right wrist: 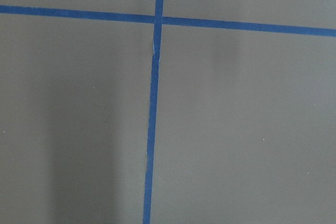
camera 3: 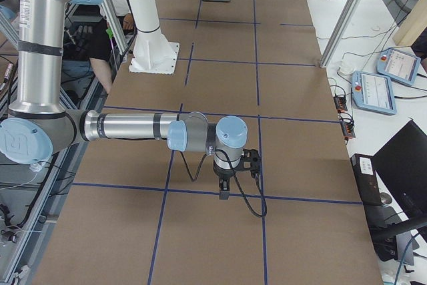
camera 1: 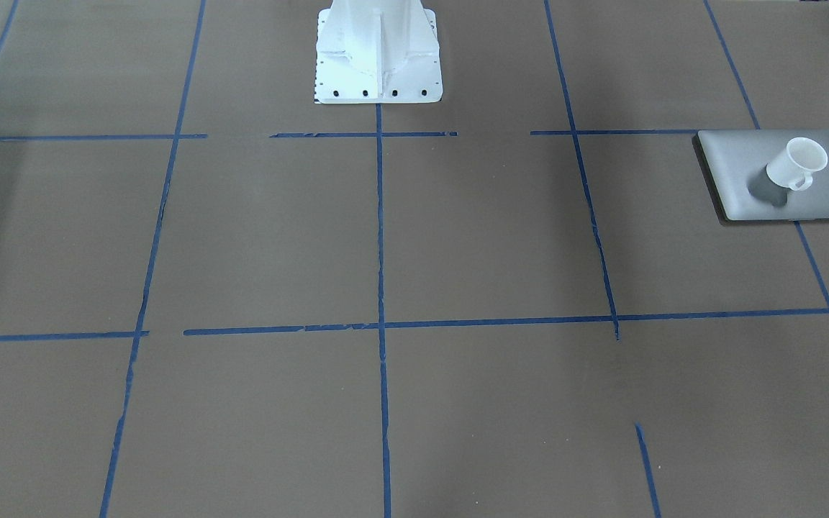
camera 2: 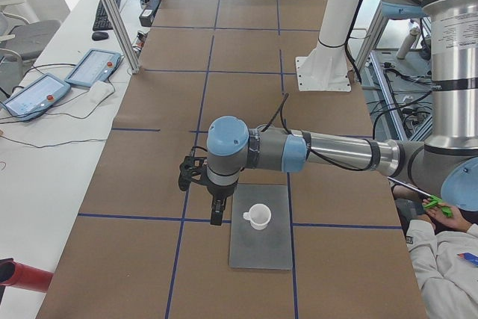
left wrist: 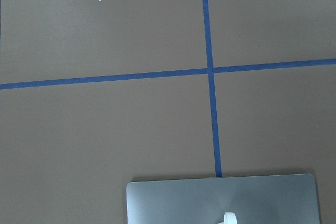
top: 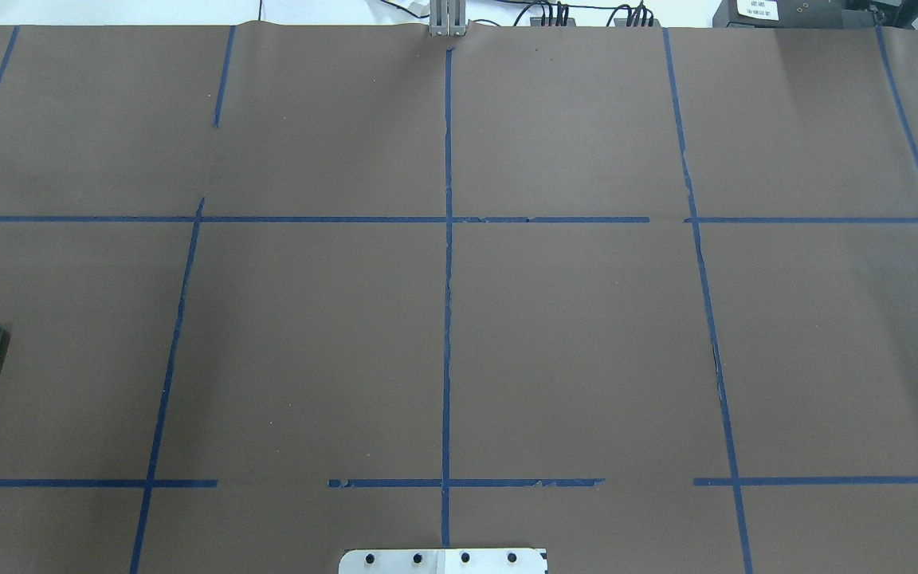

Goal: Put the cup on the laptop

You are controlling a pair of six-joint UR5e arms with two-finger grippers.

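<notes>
The white cup (camera 1: 796, 164) stands upright on the silver-grey laptop (camera 1: 738, 155) at the table's end on my left side. The exterior left view shows the cup (camera 2: 258, 216) on the laptop (camera 2: 260, 248), with my left gripper (camera 2: 216, 219) hanging just beside the laptop's edge, apart from the cup. I cannot tell whether it is open or shut. The left wrist view shows the laptop's edge (left wrist: 210, 198) and a bit of the cup (left wrist: 228, 217). My right gripper (camera 3: 223, 195) hangs over bare table far from both, and I cannot tell its state.
The white robot pedestal (camera 1: 377, 50) stands at the table's middle edge. Blue tape lines (top: 447, 319) grid the brown table. Teach pendants (camera 2: 89, 69) lie on the side bench. A person (camera 2: 441, 244) sits near the robot's base side.
</notes>
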